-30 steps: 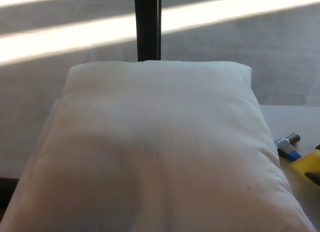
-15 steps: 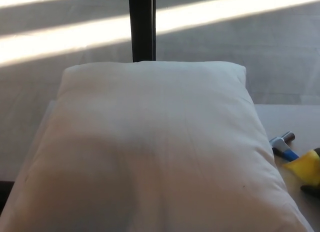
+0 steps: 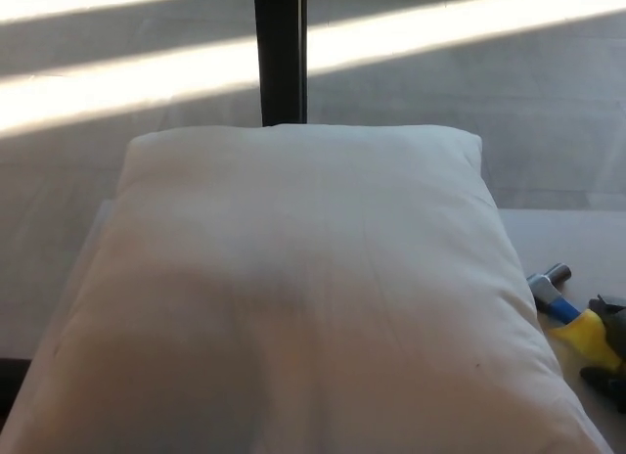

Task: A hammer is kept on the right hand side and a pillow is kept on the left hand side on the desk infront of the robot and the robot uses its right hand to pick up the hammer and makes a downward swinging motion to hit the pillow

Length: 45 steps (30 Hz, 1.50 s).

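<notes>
Head view shows the hammer (image 3: 567, 314) lying at the lower right of the frame, on the pale bench (image 3: 577, 241), just beside the right edge of the pillow. Its metal head points toward the upper left, a blue band sits behind the head, and the yellow grip runs down toward the right edge of the frame. The hammer appears to rest flat on the bench, so I judge the pick-up is not yet done; the lift, the downward swing and the strike on the pillow are all left.

At the far lower right, dark shapes touch or overlap the end of the yellow grip. These are most likely part of the right robot hand (image 3: 608, 356), but so little of it shows that I cannot tell whether it is spread, clenched or already closing on the handle. The left robot hand does not show anywhere in the frame.

The white pillow (image 3: 303, 297) fills the centre and lower left of the frame and looks smooth, with no dent from a blow. Behind it, at the upper centre, stands a dark vertical post (image 3: 280, 53), and bands of sunlight cross the grey floor (image 3: 489, 92) along the top.
</notes>
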Tool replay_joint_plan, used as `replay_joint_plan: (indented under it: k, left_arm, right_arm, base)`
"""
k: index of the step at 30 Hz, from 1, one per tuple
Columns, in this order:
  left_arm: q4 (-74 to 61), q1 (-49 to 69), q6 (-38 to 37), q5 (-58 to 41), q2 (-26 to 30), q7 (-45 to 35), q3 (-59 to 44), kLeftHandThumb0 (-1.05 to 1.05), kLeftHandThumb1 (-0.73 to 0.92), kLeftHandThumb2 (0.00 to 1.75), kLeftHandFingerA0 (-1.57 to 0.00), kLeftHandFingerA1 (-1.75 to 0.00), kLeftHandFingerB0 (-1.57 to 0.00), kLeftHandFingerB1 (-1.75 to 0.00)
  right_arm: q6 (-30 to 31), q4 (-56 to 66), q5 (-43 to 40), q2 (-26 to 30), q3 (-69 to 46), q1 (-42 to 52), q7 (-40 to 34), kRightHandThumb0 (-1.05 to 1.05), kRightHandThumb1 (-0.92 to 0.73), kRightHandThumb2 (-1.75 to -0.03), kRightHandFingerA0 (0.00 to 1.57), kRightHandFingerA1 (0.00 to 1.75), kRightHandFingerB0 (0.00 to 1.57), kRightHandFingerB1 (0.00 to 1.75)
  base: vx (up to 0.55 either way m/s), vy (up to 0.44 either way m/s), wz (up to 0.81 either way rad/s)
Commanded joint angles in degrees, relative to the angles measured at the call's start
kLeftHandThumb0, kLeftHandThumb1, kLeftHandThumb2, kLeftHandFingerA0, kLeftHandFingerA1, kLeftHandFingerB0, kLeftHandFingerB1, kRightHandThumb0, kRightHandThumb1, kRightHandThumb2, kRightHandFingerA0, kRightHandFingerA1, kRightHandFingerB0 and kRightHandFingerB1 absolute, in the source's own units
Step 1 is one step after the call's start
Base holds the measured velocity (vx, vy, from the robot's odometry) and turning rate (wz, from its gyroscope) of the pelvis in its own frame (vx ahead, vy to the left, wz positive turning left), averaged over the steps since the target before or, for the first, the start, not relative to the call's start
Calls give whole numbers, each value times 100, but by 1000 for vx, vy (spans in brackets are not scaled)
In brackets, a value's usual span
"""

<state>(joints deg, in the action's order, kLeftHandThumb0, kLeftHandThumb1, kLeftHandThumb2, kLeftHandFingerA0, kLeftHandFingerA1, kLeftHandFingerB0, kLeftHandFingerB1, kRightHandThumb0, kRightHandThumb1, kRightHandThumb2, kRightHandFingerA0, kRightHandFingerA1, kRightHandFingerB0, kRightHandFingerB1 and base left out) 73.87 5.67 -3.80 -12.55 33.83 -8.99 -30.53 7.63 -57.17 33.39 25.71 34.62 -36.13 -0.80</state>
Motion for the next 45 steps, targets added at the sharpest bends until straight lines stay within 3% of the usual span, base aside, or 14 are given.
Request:
replay_joint_plan:
  k: [1,2,4,5,6,8,13,16,18,25,41,43,44,45]
  left_arm:
    - [-1,43,-177,13,28,-19,61,-77,53,80,-66,-65,-55,-53]
    - [12,17,-128,-29,20,20,27,-70,67,60,-70,-58,-61,-46]
    - [-5,-16,-28,-44,20,79,22,-68,68,60,-72,-58,-63,-46]
    - [-26,1,-78,-27,22,59,39,-69,68,61,-72,-59,-64,-47]
    - [-32,-7,-102,-28,20,72,37,-69,68,61,-73,-60,-65,-47]
    - [-26,-6,-124,-48,19,23,19,-71,68,60,-72,-61,-65,-48]
    - [11,-52,-154,18,-4,47,84,-69,70,61,-72,-59,-63,-47]
    - [16,-45,-172,-16,-23,16,69,-69,69,61,-71,-58,-62,-46]
    - [3,-57,-115,-4,-17,56,90,-68,70,61,-72,-59,-63,-46]
    - [8,-83,-183,-24,-15,51,86,-69,69,61,-73,-60,-65,-48]
    - [-5,-116,-192,26,110,7,232,-71,71,61,-71,-58,-62,-46]
    - [3,-140,-166,14,123,22,220,-69,72,62,-71,-59,-63,-46]
    - [-2,-140,-173,15,125,20,221,-69,72,62,-71,-59,-63,-46]
    - [-5,-140,-185,23,128,21,230,-69,72,62,-71,-59,-63,-46]
  right_arm:
    - [106,-431,271,-220,224,541,176,-64,-48,-80,14,56,12,40]
    - [2,-496,167,-239,122,596,94,-61,-47,-80,24,61,12,41]
    - [-41,-624,96,-314,32,615,10,-53,-58,-58,40,60,20,28]
    - [-228,-629,32,-343,-46,704,-181,-49,-57,-58,67,112,23,32]
    - [-278,-636,4,-365,-92,735,-239,-53,-48,-78,82,112,17,43]
    - [-319,-675,14,-422,-129,764,-316,-44,-66,-59,76,119,23,36]
    - [-684,-625,50,-523,-163,902,-804,-30,-64,-62,73,141,32,35]
    - [-821,-641,78,-551,-153,903,-884,-26,-66,-59,70,139,46,39]
    - [-615,-736,242,-679,-5,773,-801,-28,-58,-59,73,132,81,54]
    - [-1030,-544,466,-572,179,1029,-1520,-31,-70,-64,75,146,68,52]
    - [-1418,-754,886,-255,583,861,-1967,-32,-65,-64,82,161,81,64]
    - [-1673,-609,814,-117,522,877,-2129,-27,-65,-72,88,160,83,67]
    - [-1759,-567,783,-62,479,887,-2195,-32,-53,-99,112,128,80,91]
    - [-1788,-545,769,-33,452,885,-2215,-32,-53,-99,112,128,80,91]
  base:
    - [0,0,0]
    - [0,0,0]
    - [0,0,0]
    - [0,0,0]
    - [0,0,0]
    - [0,0,0]
    - [0,0,0]
    - [0,0,0]
    - [0,0,0]
    - [0,0,0]
    - [0,0,0]
    - [0,0,0]
    - [0,0,0]
    - [0,0,0]
